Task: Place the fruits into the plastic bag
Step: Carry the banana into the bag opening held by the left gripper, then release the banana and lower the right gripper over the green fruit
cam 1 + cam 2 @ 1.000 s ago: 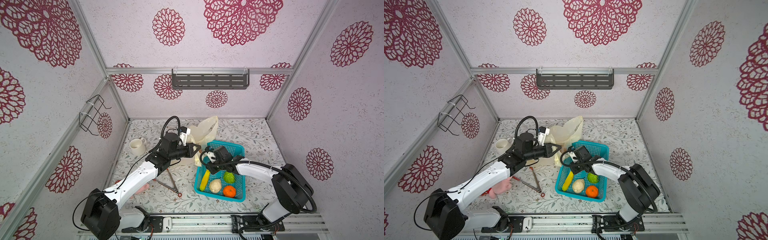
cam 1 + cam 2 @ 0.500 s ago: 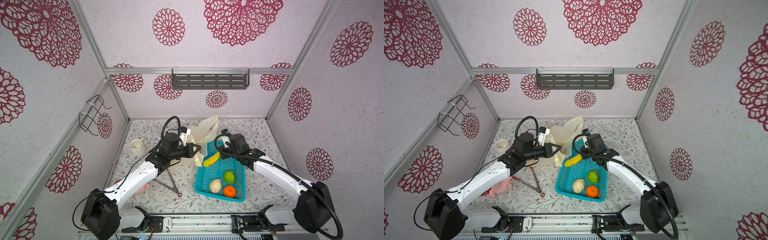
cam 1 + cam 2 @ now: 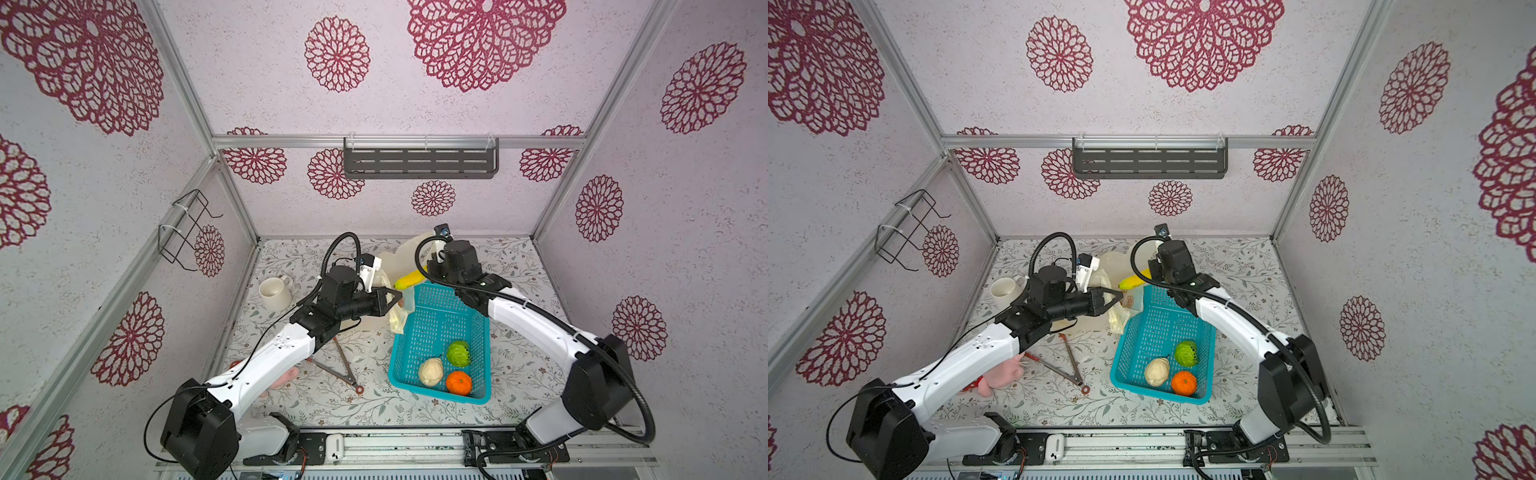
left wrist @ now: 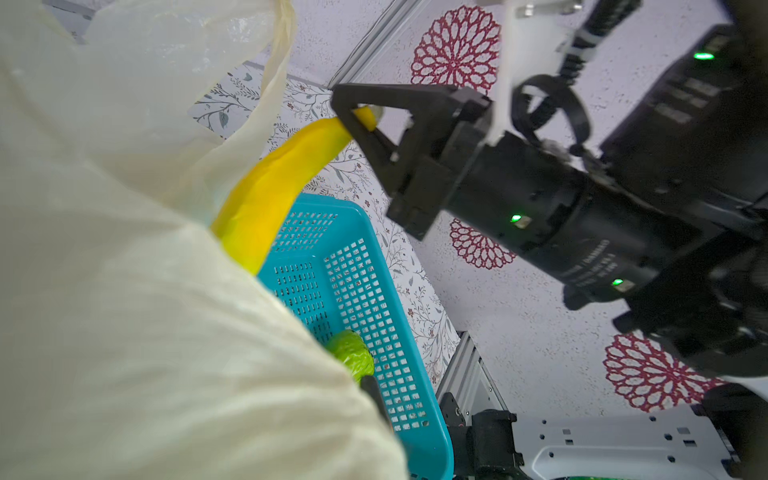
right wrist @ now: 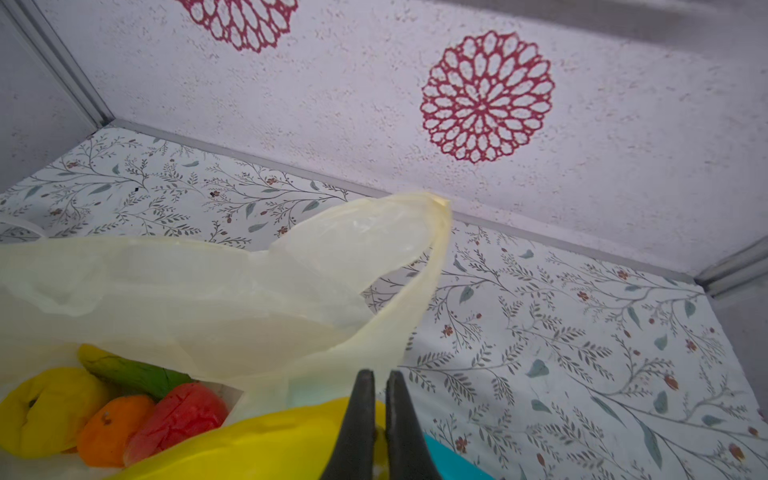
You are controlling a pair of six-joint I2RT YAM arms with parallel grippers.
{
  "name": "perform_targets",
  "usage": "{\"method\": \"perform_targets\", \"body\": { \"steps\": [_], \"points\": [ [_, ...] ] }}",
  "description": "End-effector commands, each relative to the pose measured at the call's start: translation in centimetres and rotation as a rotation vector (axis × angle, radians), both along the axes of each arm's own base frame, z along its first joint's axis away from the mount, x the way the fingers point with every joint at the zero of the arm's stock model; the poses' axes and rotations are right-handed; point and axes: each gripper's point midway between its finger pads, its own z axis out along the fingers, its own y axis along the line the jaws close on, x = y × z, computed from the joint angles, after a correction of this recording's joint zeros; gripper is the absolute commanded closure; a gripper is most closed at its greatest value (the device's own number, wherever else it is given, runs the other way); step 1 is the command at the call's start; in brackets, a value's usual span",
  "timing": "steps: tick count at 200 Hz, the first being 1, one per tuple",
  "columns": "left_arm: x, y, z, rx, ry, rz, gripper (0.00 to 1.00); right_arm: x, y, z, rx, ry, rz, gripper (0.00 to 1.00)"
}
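Right wrist view had the banana (image 5: 270, 449) across its bottom edge, with the right gripper (image 5: 380, 386) closed on one end, its dark fingers nearly touching. From the left wrist view that gripper (image 4: 353, 112) pinched the banana's (image 4: 274, 195) tip, and the free end dipped behind the rim of the bag (image 4: 124, 291).

The bag (image 5: 208, 299) stood open, one handle loop raised. Inside lay a lemon (image 5: 45, 403), an orange fruit (image 5: 110, 428), a red ball (image 5: 178, 415) and a green piece (image 5: 133, 374) I couldn't name.

In both top views the banana (image 3: 409, 279) (image 3: 1133, 281) hung over the far rim of the basket (image 3: 436, 328), between it and the bag (image 3: 390, 266). The left gripper (image 3: 395, 296) was closed on the bag's near edge, beside the basket's far corner. At the basket's near end sat a green ball (image 3: 458, 353), a pear (image 3: 431, 371) and a tangerine (image 3: 459, 382), close together.

A small orange print (image 3: 1128, 301) showed on the bag, too small to read. White lettering (image 4: 590, 266) ran round the right gripper's black body, too blurred to make out.

Farther left on the table (image 3: 519, 266) were a mug (image 3: 274, 293), tongs (image 3: 340, 365) and a plush (image 3: 1005, 372) partly under the left arm.
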Motion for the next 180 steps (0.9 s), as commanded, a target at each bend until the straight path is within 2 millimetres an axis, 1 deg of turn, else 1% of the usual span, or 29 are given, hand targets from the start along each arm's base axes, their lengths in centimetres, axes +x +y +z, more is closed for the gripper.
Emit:
{"method": "perform_targets", "body": {
  "steps": [1, 23, 46, 58, 77, 84, 90, 105, 112, 116, 120, 133, 152, 166, 180],
  "points": [
    [-0.6, 0.3, 0.8, -0.003, -0.032, -0.005, 1.00, 0.7, 3.0, 1.6, 0.025, -0.064, 0.057, 0.99],
    [-0.7, 0.4, 0.8, -0.001, -0.030, -0.003, 1.00, 0.7, 5.6, 0.0, 0.091, -0.013, 0.129, 0.99],
    [-0.7, 0.5, 0.6, 0.001, -0.026, 0.000, 1.00, 0.0, 8.2, -1.7, 0.164, 0.048, 0.213, 0.98],
    [-0.7, 0.5, 0.5, 0.002, -0.024, 0.001, 1.00, -0.2, 9.0, -2.9, 0.192, 0.083, 0.233, 0.97],
    [-0.6, 0.4, 0.5, 0.002, -0.025, -0.002, 1.00, -0.2, 9.6, -4.5, 0.217, 0.132, 0.241, 0.96],
    [-0.6, 0.4, 0.5, 0.001, -0.024, -0.002, 1.00, -0.2, 9.8, -4.7, 0.224, 0.139, 0.246, 0.94],
    [-0.6, 0.3, 0.5, 0.001, -0.024, -0.005, 1.00, -0.3, 9.9, -4.9, 0.229, 0.145, 0.247, 0.90],
    [-0.5, 0.3, 0.6, 0.004, -0.028, -0.002, 1.00, -0.4, 9.9, -4.5, 0.236, 0.144, 0.252, 0.82],
    [-0.4, 0.3, 0.6, 0.007, -0.031, -0.002, 1.00, -0.5, 9.7, -4.3, 0.236, 0.137, 0.252, 0.72],
    [-0.4, 0.4, 0.7, 0.006, -0.033, 0.000, 1.00, -0.5, 9.6, -4.0, 0.238, 0.132, 0.250, 0.62],
    [-0.3, 0.4, 0.7, 0.008, -0.036, 0.001, 1.00, -0.6, 9.5, -3.8, 0.240, 0.127, 0.245, 0.56],
    [-0.3, 0.4, 0.8, 0.010, -0.040, 0.001, 1.00, -0.8, 9.1, -3.0, 0.245, 0.111, 0.241, 0.45],
    [-0.2, 0.5, 0.8, 0.018, -0.044, 0.007, 1.00, -1.1, 8.1, -1.5, 0.255, 0.083, 0.224, 0.38],
    [-0.2, 0.6, 0.8, 0.018, -0.047, 0.010, 1.00, -1.3, 7.0, -0.3, 0.277, 0.069, 0.205, 0.36],
    [-0.2, 0.5, 0.8, 0.011, -0.048, 0.007, 1.00, -1.6, 5.5, 1.2, 0.306, 0.049, 0.181, 0.35]
  ]
}}
